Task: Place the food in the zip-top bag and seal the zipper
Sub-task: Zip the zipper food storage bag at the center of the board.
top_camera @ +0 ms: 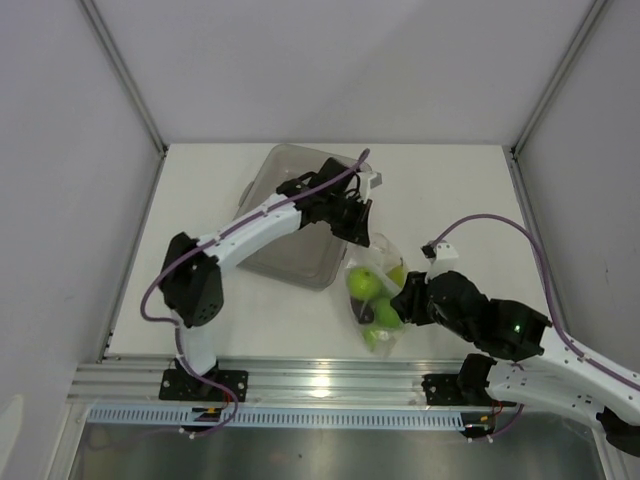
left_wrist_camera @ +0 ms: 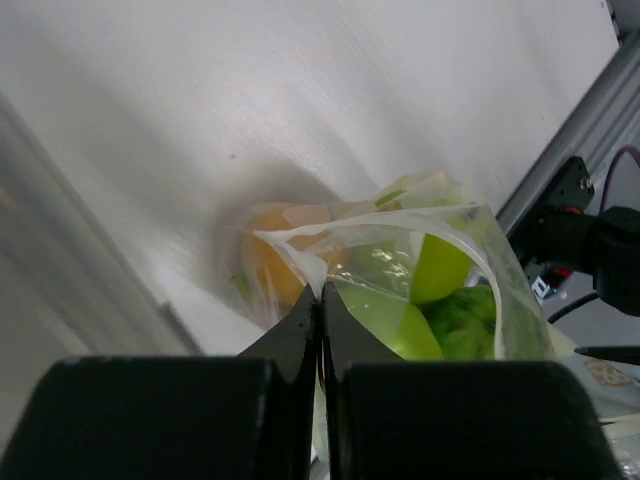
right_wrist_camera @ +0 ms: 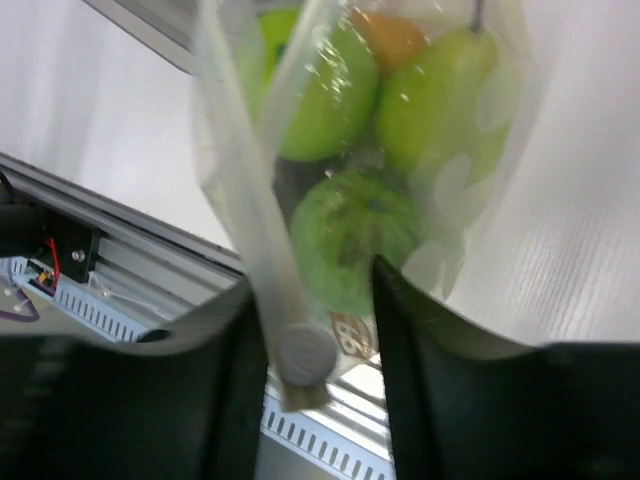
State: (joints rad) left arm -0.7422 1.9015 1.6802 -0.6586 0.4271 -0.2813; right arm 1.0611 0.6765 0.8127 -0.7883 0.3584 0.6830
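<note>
The zip-top bag (top_camera: 386,252) lies on the worktop (top_camera: 450,190) just off the 5 o'clock corner of the grey tray (top_camera: 270,175). Its long axis runs from 12 to 6 o'clock in the top view, and its far end points at 12 o'clock. The food is inside it: green fruits (top_camera: 364,284) bunched through the middle, and an orange fruit (left_wrist_camera: 270,250) near the far end. The left fingers (left_wrist_camera: 303,325) are closed tight at that 12 o'clock end, pinching the bag's thin clear rim between their tips. Beyond the pinch the rim bows apart rather than lying flat. The right fingers (right_wrist_camera: 225,340) come in from about 4 o'clock and stand partly apart, about midway along the bag's right side. One green fruit (right_wrist_camera: 345,235) bulges in the gap between them. A pale strip (right_wrist_camera: 250,190) of the bag runs down along the inside of one finger, touching it. I cannot tell whether that strip is the zipper, nor whether these fingers press on the bag or only stand around it.
</note>
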